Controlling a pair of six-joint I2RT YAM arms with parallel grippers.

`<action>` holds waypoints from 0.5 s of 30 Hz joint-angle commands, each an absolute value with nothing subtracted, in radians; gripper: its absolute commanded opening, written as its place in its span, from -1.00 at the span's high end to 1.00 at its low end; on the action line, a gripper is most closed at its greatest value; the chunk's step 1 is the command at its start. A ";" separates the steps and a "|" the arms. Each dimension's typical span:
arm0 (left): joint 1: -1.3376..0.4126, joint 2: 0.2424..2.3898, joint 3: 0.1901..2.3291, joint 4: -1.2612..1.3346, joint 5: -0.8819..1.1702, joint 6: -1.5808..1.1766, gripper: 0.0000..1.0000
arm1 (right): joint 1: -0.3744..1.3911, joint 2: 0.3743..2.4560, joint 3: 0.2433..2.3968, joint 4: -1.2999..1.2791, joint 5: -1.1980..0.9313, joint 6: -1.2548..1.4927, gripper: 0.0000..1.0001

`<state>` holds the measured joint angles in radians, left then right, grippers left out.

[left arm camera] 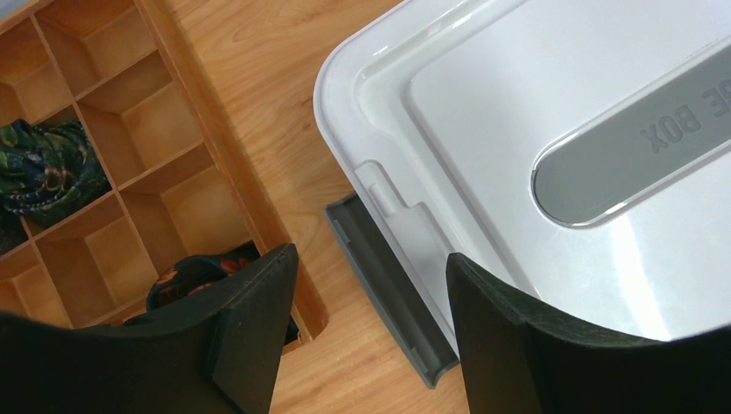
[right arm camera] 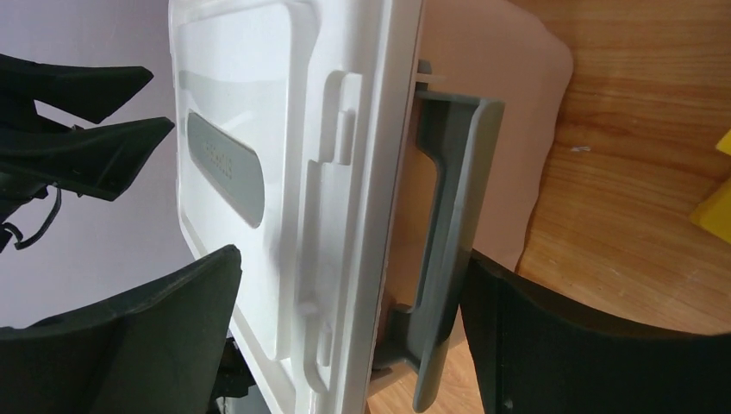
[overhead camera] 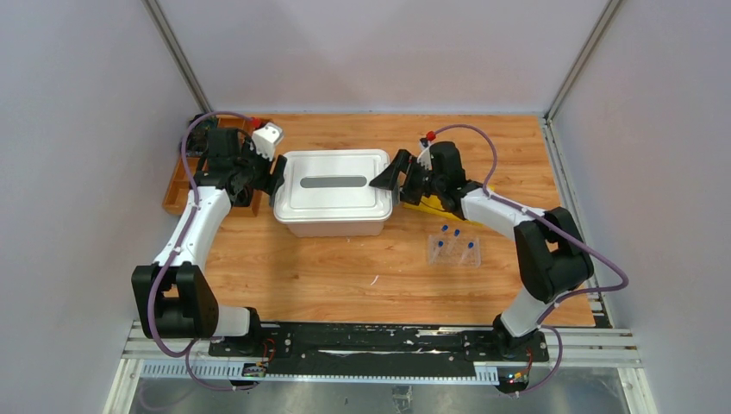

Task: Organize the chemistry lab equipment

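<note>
Left gripper (overhead camera: 278, 177) and right gripper (overhead camera: 388, 178) flank the white storage box (overhead camera: 330, 216).
Both open, holding nothing, each astride a grey latch (right arm camera: 448, 241).

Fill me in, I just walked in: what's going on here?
Both arms are at the white lidded storage box. The left gripper and right gripper each stand open, straddling the gray latch at its end, gripping nothing. The clear vial tray with blue-capped vials sits untouched on the table, right of the box.
</note>
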<state>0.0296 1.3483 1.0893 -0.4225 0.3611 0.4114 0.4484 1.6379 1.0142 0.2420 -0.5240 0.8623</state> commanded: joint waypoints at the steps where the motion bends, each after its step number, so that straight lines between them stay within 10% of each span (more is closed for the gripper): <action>1: 0.031 1.325 1.110 -0.432 0.401 0.435 -0.38 | 0.450 1.654 0.988 0.379 -0.589 0.951 -0.89; 15: 0.019 1.324 1.112 -0.472 0.427 0.474 -0.41 | 0.543 1.564 1.083 0.015 -0.295 0.730 -0.28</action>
<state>0.0296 1.3483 1.0893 -0.4541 0.3904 0.4511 0.4805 1.5974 1.0126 0.1696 -0.4271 0.8413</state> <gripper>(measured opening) 0.702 0.659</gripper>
